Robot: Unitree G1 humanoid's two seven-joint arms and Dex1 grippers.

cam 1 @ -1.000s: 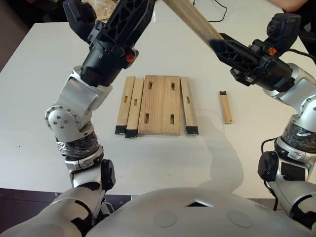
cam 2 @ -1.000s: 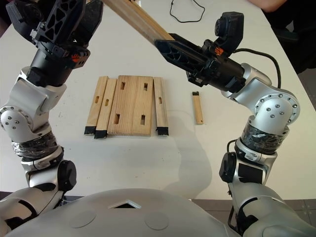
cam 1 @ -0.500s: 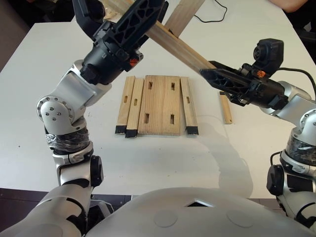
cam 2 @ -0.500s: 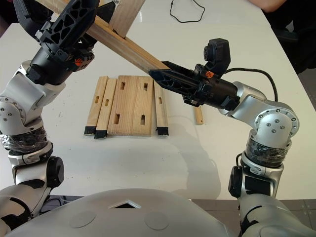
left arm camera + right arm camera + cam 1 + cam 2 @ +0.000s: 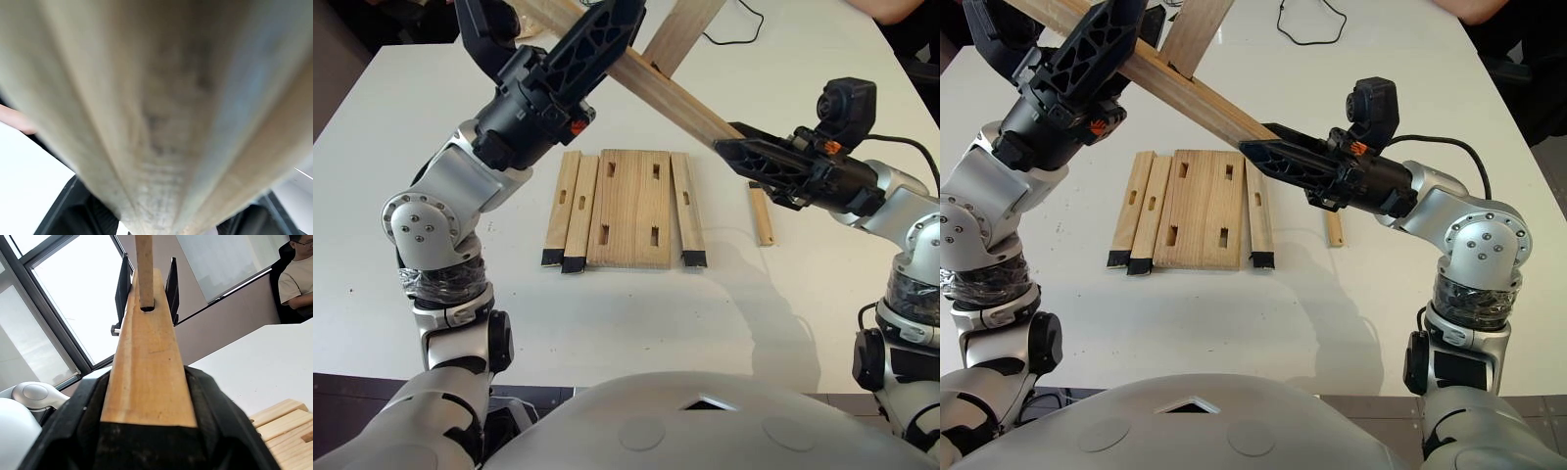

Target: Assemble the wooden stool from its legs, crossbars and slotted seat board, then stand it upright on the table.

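Right wrist view shows the crossbar (image 5: 144,269) entering the leg's (image 5: 148,372) slot. The left claw (image 5: 1126,24) and right claw (image 5: 1268,157) both clamp the leg, so hold it steady, without twisting the joint.

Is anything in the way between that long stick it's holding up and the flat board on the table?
Nothing visible does. The long stick hangs in the air, and only open space shows between it and the board.
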